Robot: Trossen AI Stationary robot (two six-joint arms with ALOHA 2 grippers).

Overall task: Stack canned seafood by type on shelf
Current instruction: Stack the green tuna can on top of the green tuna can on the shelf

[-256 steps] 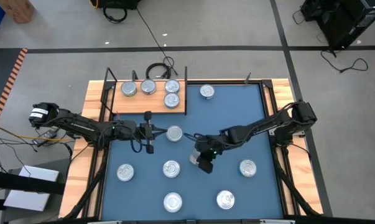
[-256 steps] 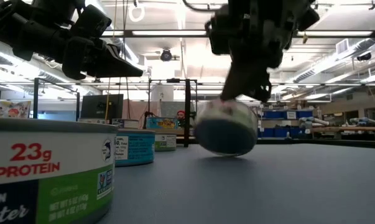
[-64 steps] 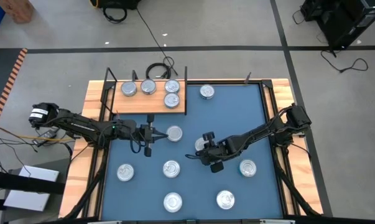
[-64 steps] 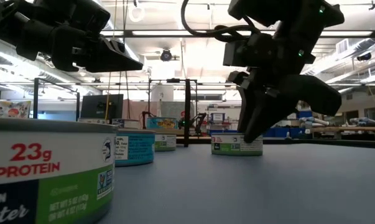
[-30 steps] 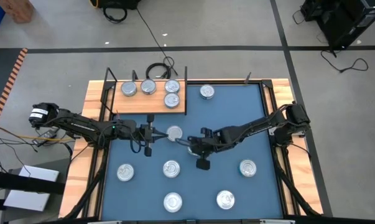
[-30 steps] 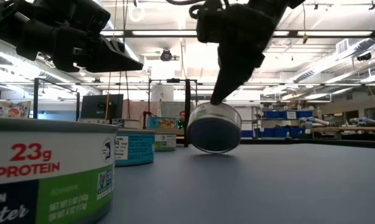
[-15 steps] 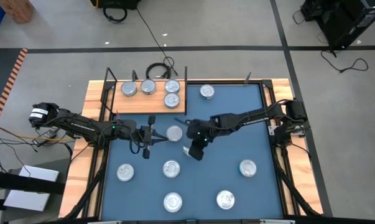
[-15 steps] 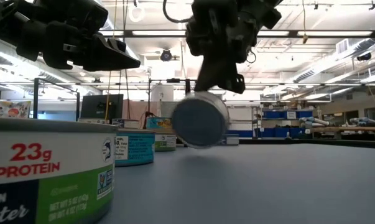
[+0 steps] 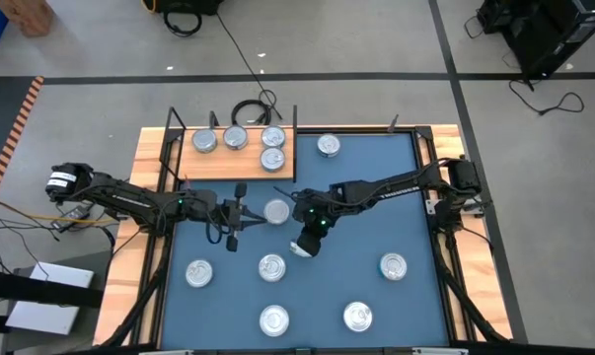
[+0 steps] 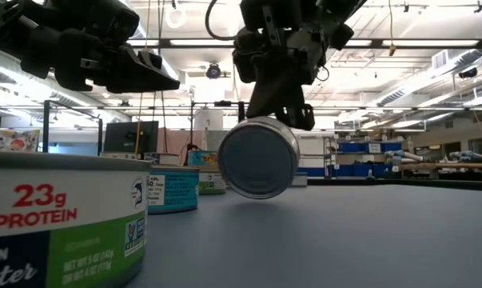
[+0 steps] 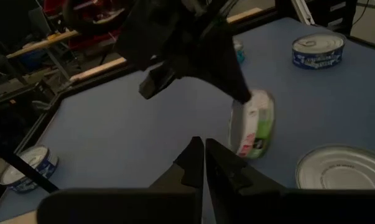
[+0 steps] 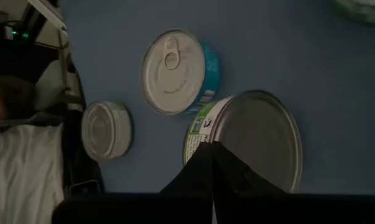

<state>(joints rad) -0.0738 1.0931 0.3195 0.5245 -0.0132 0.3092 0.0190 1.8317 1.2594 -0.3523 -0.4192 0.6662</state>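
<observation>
Tin (image 10: 257, 158) now carried on edge, clear of mat (image 9: 376, 187), pinched at rim by right gripper (image 9: 304, 242); shifted farther from shelf (image 9: 188, 163) within last second. Left gripper (image 9: 240, 212) parked just below shelf, fingers pressed together, empty. Stacking still pending.
</observation>
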